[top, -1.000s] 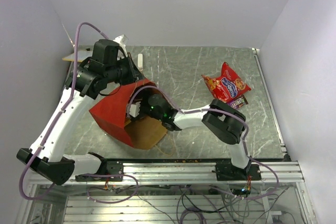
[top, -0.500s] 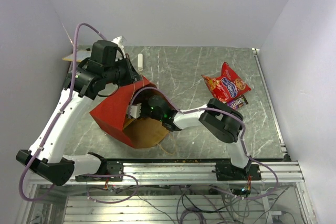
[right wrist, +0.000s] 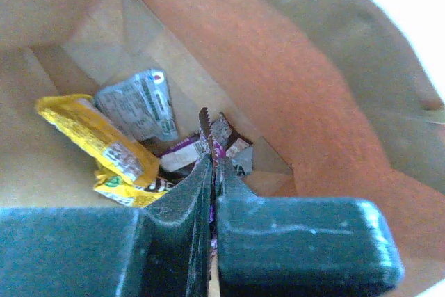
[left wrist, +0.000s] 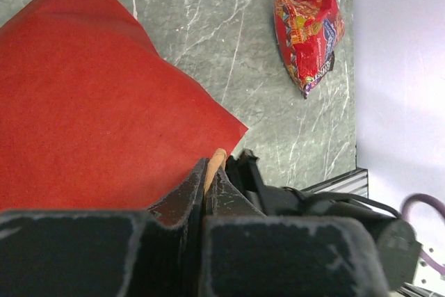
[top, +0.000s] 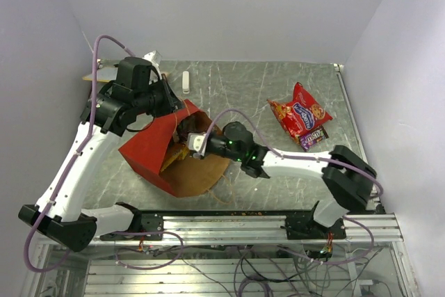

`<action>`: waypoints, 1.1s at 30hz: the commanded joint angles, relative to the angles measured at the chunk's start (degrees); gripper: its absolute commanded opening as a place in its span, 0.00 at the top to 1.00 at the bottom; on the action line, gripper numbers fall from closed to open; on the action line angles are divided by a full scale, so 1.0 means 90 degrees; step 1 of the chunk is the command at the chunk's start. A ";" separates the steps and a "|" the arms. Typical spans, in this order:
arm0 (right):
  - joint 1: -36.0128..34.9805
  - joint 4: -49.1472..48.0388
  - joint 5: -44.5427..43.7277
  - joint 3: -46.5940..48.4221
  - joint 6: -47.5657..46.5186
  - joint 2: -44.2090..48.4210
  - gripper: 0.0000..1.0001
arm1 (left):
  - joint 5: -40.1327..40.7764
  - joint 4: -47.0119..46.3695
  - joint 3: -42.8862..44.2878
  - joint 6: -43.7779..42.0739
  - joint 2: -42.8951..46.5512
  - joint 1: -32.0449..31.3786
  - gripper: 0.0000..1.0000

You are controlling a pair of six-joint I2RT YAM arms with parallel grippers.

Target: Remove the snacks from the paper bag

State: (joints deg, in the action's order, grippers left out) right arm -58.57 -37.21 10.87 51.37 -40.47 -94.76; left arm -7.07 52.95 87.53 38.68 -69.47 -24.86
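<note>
The paper bag (top: 147, 149) lies on its side, red outside, its brown mouth facing the table's front. My left gripper (left wrist: 212, 172) is shut on the bag's thin paper handle and holds the mouth up. My right gripper (right wrist: 213, 161) is inside the mouth (top: 189, 141), shut on a purple snack packet (right wrist: 208, 130) with a serrated end. Deeper in the bag lie a yellow packet (right wrist: 90, 137), a silver packet (right wrist: 139, 102) and another purple one (right wrist: 182, 152). A red snack bag (top: 300, 111) and a small dark packet (top: 314, 137) lie on the table at the right.
A small white object (top: 185, 81) lies at the back behind the bag. A piece of cardboard (top: 97, 74) sits at the back left corner. The metal rail (top: 229, 224) runs along the front edge. Walls close in on the left, back and right.
My right gripper has shut on the purple packet inside the bag, and its elbow has swung out to the right and lower. The left arm has shifted slightly left and to the front with the handle.
</note>
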 commanded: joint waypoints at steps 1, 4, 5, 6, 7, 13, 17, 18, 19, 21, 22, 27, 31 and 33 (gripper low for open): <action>0.0013 0.0718 0.0527 -0.0348 0.0658 0.0969 1.00 | -0.0026 -0.0234 -0.0006 0.0041 0.0006 0.0094 0.93; 0.0013 0.1353 0.0601 -0.0575 0.0953 0.1765 1.00 | -0.0142 -0.0310 -0.0076 0.0042 -0.0001 0.0113 0.93; 0.0011 0.1629 0.0578 -0.0605 0.1074 0.2019 1.00 | -0.0192 -0.0332 -0.0108 0.0048 0.0006 0.0124 0.93; 0.0013 0.1994 0.0519 -0.0561 0.1228 0.2360 1.00 | -0.0229 -0.0324 -0.0120 0.0040 -0.0008 0.0133 0.93; 0.0013 0.2377 0.0449 -0.0507 0.1340 0.2607 1.00 | -0.0268 -0.0297 -0.0104 0.0018 -0.0020 0.0140 0.93; 0.0006 0.4165 -0.0786 -0.0055 0.2013 0.3790 1.00 | -0.0312 -0.0060 -0.0043 -0.0236 -0.0044 0.0173 0.93; 0.0010 0.4309 -0.3292 0.0389 0.3199 0.4114 1.00 | -0.0435 -0.0022 -0.0119 -0.0385 -0.0026 0.0217 0.93; 0.0013 0.4260 -0.4130 0.0458 0.3541 0.4140 1.00 | -0.0472 -0.0011 -0.0125 -0.0427 -0.0028 0.0235 0.93; 0.0014 0.4187 -0.4966 0.0497 0.3853 0.4138 1.00 | -0.0504 0.0008 -0.0125 -0.0459 -0.0030 0.0247 0.93; 0.0114 0.4172 -0.6026 0.0604 0.4238 0.4062 1.00 | -0.0607 -0.0003 -0.0161 -0.0497 0.0019 0.0262 0.93; 0.0237 0.4274 -0.6266 0.0619 0.4413 0.3977 1.00 | -0.0664 -0.0041 -0.0193 -0.0498 0.0053 0.0262 0.93; 0.1599 0.6265 -0.6222 0.1554 0.6530 0.3128 1.00 | -0.0719 -0.0200 -0.0427 -0.0408 0.0306 0.0262 0.93; 0.2499 0.7719 -0.6226 0.2019 0.7880 0.2460 1.00 | -0.0910 -0.0205 -0.0415 -0.0363 0.0296 0.0267 0.93; 0.2799 0.8346 -0.6380 0.2140 0.8523 0.2283 1.00 | -0.0970 -0.0194 -0.0374 -0.0378 0.0248 0.0268 0.93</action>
State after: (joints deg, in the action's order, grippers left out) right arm -38.04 20.82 -41.89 67.94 18.94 -71.46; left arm -13.02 52.51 83.64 35.59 -67.70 -22.90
